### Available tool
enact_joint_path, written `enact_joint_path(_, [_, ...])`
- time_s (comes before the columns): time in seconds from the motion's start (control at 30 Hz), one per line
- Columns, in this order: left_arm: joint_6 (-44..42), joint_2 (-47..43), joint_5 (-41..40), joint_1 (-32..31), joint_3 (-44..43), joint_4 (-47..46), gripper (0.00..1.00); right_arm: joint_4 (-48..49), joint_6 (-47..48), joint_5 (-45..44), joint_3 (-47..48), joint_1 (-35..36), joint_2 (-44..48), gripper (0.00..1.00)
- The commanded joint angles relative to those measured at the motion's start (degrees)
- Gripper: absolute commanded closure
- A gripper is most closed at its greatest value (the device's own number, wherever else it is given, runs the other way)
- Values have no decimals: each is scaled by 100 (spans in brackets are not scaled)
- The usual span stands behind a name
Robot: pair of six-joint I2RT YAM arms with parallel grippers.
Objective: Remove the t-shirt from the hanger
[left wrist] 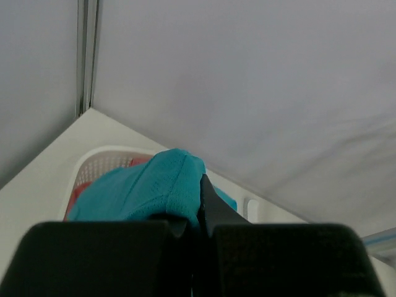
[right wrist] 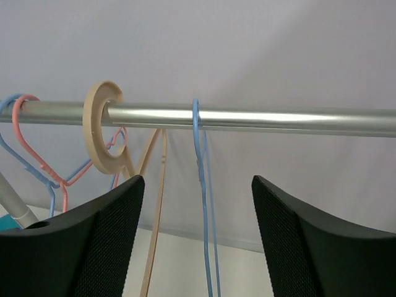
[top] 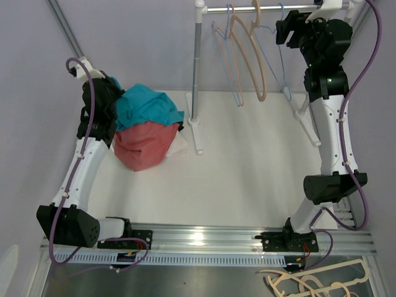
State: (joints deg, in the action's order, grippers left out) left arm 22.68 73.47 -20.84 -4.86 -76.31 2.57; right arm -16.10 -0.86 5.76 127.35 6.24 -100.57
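At the left of the overhead frame, my left gripper (top: 106,93) is pinched shut on the teal t-shirt (top: 148,106), heaped over red clothes (top: 142,148) in the basket (left wrist: 105,154), well apart from the hangers. A clean release likely means opening fully before lifting, so no fold snags. At upper right, my right gripper (top: 288,28) gapes wide and empty, facing the rail (right wrist: 278,119) near a bare blue hanger (right wrist: 198,154).

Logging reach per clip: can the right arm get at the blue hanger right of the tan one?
Probably yes: the right gripper is open, facing the blue hanger on the rail, with nothing between its fingers and the wire.
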Motion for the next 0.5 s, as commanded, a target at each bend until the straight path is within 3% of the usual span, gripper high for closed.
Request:
enact_joint_path(0.0, [448, 44, -52, -32, 388, 270, 99, -95, 42, -312, 159, -9, 222, 25])
enact_joint_path(0.13, [518, 728, -17, -59, 13, 1155, 99, -25, -89, -190, -157, 9, 591, 21])
enact_joint_path(0.23, [449, 1869, 79, -50, -1006, 2395, 99, 63, -142, -172, -560, 53, 1012, 20])
enact_joint_path(0.4, [352, 3819, 1088, 3, -2833, 4177, 99, -69, -282, -154, -957, 140, 1653, 19])
enact_joint_path(0.47, [282, 4182, 1370, 29, -3082, 4348, 99, 10, -292, -145, -1298, 184, 1865, 18])
